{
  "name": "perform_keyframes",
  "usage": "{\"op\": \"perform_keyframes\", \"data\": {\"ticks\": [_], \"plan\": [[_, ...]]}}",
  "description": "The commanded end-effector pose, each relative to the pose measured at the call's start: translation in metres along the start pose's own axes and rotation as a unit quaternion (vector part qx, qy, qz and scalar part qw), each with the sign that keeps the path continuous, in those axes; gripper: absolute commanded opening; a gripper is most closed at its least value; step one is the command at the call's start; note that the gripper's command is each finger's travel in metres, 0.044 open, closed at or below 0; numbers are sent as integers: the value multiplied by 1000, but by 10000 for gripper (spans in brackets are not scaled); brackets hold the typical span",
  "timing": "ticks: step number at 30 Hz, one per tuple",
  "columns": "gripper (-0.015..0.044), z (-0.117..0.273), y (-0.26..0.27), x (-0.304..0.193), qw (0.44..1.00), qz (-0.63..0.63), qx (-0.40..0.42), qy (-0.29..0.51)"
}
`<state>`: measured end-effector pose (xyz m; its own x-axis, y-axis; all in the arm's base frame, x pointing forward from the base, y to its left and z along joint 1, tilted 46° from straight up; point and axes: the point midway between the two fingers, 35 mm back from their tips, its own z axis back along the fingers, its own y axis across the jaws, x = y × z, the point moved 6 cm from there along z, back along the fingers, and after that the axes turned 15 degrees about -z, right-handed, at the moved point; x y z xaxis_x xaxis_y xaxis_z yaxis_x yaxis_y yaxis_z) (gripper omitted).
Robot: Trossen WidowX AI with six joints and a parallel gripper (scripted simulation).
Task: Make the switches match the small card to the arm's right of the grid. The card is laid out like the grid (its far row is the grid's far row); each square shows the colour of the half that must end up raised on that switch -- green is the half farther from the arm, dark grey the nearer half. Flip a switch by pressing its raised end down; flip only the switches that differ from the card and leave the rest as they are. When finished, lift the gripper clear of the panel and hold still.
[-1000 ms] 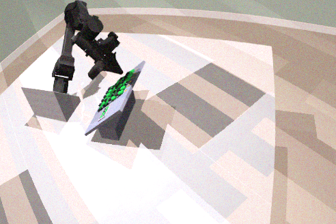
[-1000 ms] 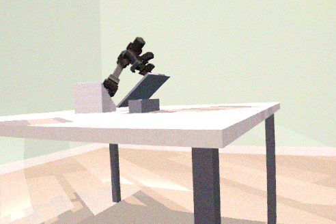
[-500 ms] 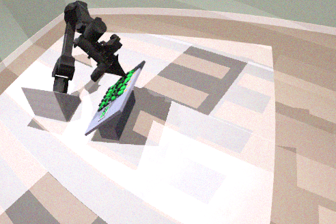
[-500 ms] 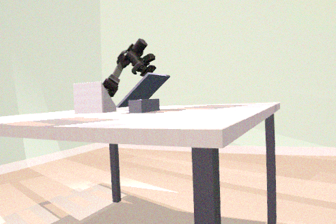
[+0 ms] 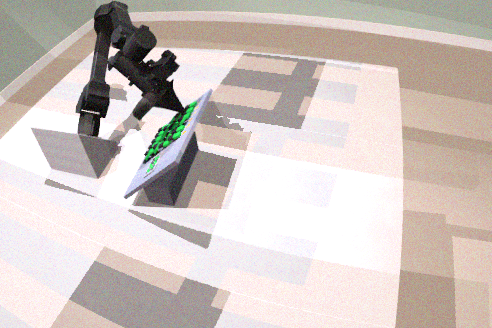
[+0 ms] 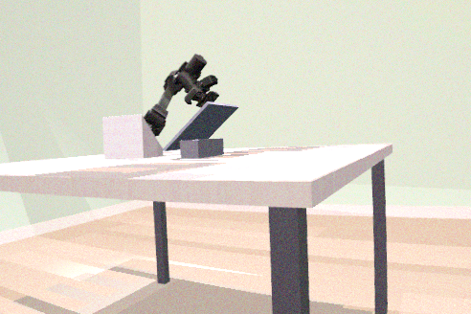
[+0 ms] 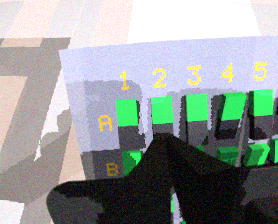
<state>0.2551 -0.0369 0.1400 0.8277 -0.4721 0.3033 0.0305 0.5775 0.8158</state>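
Observation:
The tilted panel (image 5: pixel 141 180) (image 6: pixel 208 123) (image 7: pixel 95 65) carries rows of green and dark grey rocker switches. In the wrist view, row A shows switch A1 (image 7: pixel 126 113), switch A2 (image 7: pixel 161 110), switch A3 (image 7: pixel 196 107), switch A4 (image 7: pixel 233 106) and switch A5 (image 7: pixel 261 102). A4 is tilted differently from A1, A2 and A3. My gripper (image 5: pixel 183 111) (image 7: pixel 162 139) is shut and empty, its tips at the near half of A2; contact is unclear. The fingers hide much of row B and the rows nearer the arm. The small card (image 5: pixel 152 165) is too small to read and out of the wrist view.
A dark block (image 5: pixel 164 190) (image 6: pixel 202 148) supports the panel. A pale wedge-like block (image 5: pixel 67 149) (image 6: pixel 123 137) stands by the arm's base. The table (image 5: pixel 360 214) (image 6: pixel 268 168) extends beyond the panel. Patterned shadows cross its surface.

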Motion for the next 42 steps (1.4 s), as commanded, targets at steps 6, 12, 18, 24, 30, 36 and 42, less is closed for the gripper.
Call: {"op": "perform_keyframes", "data": {"ticks": [6,12,18,24,30,36,42], "plan": [[0,-1,-1,0,1000,-3,-2,0],[0,-2,-1,0,1000,-3,-2,0],[0,-3,-1,0,1000,-3,-2,0],[0,-4,-1,0,1000,-3,-2,0],[0,-5,-1,0,1000,-3,-2,0],[0,-5,-1,0,1000,-3,-2,0],[0,-6,-1,0,1000,-3,-2,0]]}}
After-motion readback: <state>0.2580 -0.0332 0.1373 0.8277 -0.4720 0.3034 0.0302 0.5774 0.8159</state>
